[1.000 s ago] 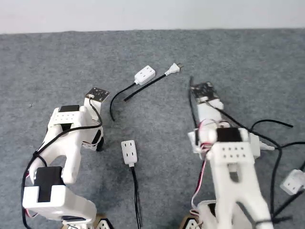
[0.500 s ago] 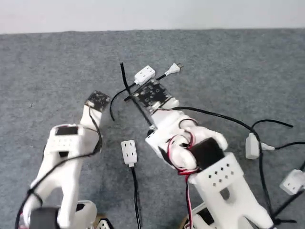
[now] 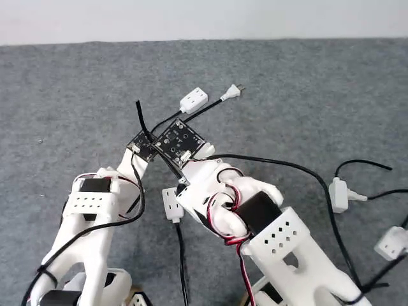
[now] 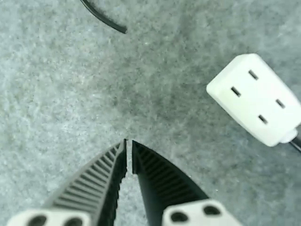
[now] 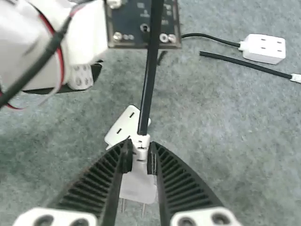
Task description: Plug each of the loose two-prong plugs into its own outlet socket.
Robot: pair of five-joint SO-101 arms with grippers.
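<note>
Since a second ago my right arm (image 3: pixel 255 217) has swung from the right side of the bench (image 3: pixel 64 83) to its middle. My left arm (image 3: pixel 92 210) has only shifted slightly inward, and the two wrists now sit side by side.

My right pincer (image 5: pixel 138 146) is clamped on a white plug (image 5: pixel 136 186). Its two prongs point back toward my wrist, and its black cord (image 5: pixel 149 70) rises away from the fingers. The plug hangs over the near socket (image 5: pixel 123 126); whether they touch I cannot tell.

My left pincer (image 4: pixel 129 143) has its fingers together on nothing, low over the grey bench. A socket (image 4: pixel 256 99) lies near it, off to one side, and I cannot tell which one it is.

In the high view the near socket (image 3: pixel 171 205) is half hidden under my right arm. The far socket (image 3: pixel 194 100) lies beyond both wrists with a loose plug (image 3: pixel 233 93) just beside it. A plug already in a socket lies well apart on the right, and an edge socket (image 3: pixel 392 243) sits at the bench's right border.
</note>
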